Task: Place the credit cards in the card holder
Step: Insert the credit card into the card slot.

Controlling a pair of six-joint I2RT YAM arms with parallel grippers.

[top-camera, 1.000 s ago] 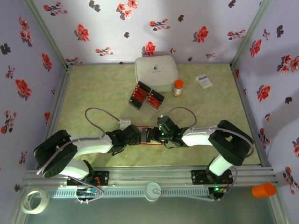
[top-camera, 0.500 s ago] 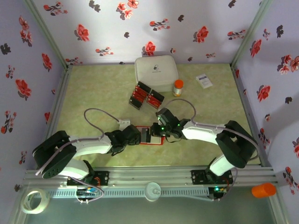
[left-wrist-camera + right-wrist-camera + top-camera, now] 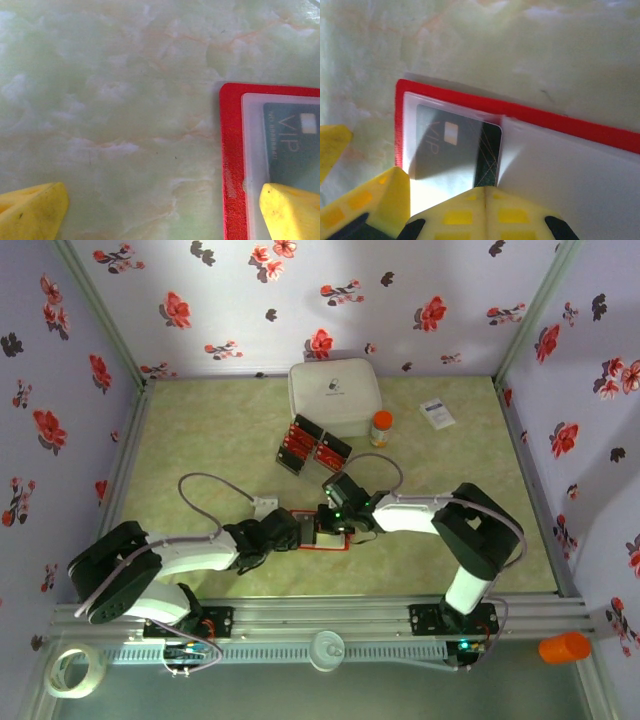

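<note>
One credit card looks part-way into the card holder in the table's near half, ctr; w/ right gripper pinched together and left gripper spread, you need a gentle push home next.

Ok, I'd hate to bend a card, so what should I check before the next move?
1. Wallet lying open on the table: ok.
2. Dark card fully inside the clear pocket: not ok, one strip looks uncovered.
3. Left gripper open, one finger over the wallet: ok.
4. Right gripper shut at the card's edge: ok.
5. Right gripper pinching the card: cannot tell.
6. More red cards waiting to be loaded: ok.
</note>
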